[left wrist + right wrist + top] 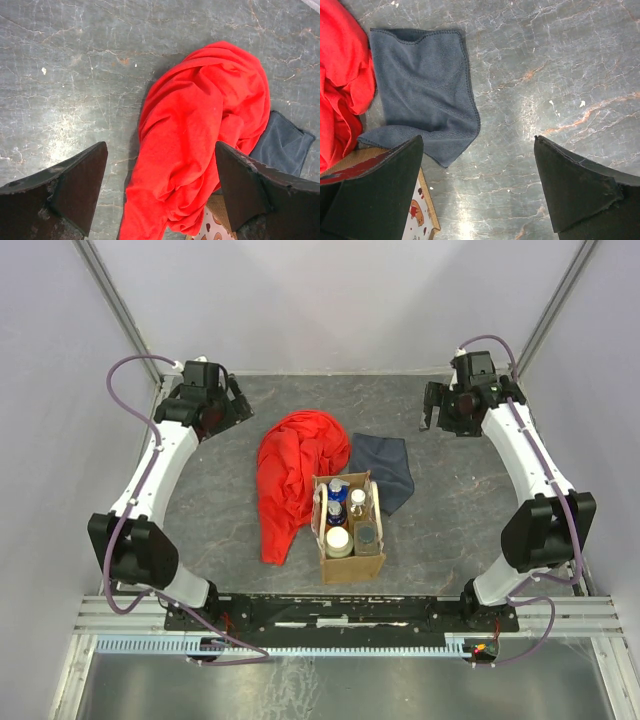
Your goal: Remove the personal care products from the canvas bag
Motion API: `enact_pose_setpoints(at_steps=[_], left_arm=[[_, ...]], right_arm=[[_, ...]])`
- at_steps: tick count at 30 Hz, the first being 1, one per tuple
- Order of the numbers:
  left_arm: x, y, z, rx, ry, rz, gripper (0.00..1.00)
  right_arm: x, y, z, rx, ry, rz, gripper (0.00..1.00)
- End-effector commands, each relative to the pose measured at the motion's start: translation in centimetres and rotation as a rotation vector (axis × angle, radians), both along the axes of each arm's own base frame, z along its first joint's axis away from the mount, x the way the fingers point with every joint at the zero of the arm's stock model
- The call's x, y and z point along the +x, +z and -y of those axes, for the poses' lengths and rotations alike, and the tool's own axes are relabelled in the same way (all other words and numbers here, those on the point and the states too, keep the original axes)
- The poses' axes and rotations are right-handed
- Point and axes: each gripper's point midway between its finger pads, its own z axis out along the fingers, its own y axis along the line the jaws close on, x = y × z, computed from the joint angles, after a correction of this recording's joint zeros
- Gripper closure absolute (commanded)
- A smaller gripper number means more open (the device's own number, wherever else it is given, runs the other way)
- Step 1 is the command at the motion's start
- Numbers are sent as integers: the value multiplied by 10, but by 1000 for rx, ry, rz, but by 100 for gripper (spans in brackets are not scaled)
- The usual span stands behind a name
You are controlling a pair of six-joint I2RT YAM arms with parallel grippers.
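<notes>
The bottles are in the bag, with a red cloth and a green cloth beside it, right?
No: the second cloth is dark blue-grey, not green, as the right wrist view shows. The bottles, canvas bag and red cloth are as said.

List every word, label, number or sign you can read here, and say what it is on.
No text can be read in any view.
Labels on the small bottles in the tan-brown canvas bag: too small and blurred to read.
White panel with orange-brown printed shapes at the bag's edge: a pattern, no letters visible.
</notes>
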Motion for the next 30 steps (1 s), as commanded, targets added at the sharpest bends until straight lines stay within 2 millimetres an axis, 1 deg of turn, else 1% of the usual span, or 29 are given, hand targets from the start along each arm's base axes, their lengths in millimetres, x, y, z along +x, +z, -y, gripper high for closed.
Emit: enact_pose_setpoints(at_steps=[1,2,4,5,7,11,14,17,21,22,24,26,29,30], left_arm=[[-8,28,2,0,-41,66,6],[-10,29,3,-8,-45,68,6],[-11,26,9,-39,-56,71,6],[-11,25,16,-69,-79,78,7],[-7,24,33,-125,-145,89,11],[4,20,55,-155,-206,68,13],[8,15,68,-177,-226,54,13],[9,2,95,-228,-290,27,13],[3,-32,142,-243,-384,-66,15],[1,-42,149,-219,-388,-93,16],[-4,-58,157,-145,-387,-144,17],[-7,-69,163,-80,-389,-180,17],[-11,-87,167,-4,-391,-241,17],[-12,-91,166,11,-388,-255,17]], right_arm=[[7,13,2,-1,2,63,0],[7,11,-4,30,22,57,0],[7,4,-26,127,90,34,0],[7,-1,-34,172,106,19,0],[9,-10,-51,267,126,-8,0],[10,-27,-85,445,163,-125,0],[8,-30,-105,475,208,-179,0],[7,-32,-124,504,245,-203,0],[4,-56,-134,440,231,-296,0],[3,-62,-139,423,238,-316,0],[0,-69,-140,335,250,-343,0],[-1,-75,-136,219,248,-356,0],[-2,-87,-131,102,242,-392,0],[-1,-90,-132,92,245,-399,0]])
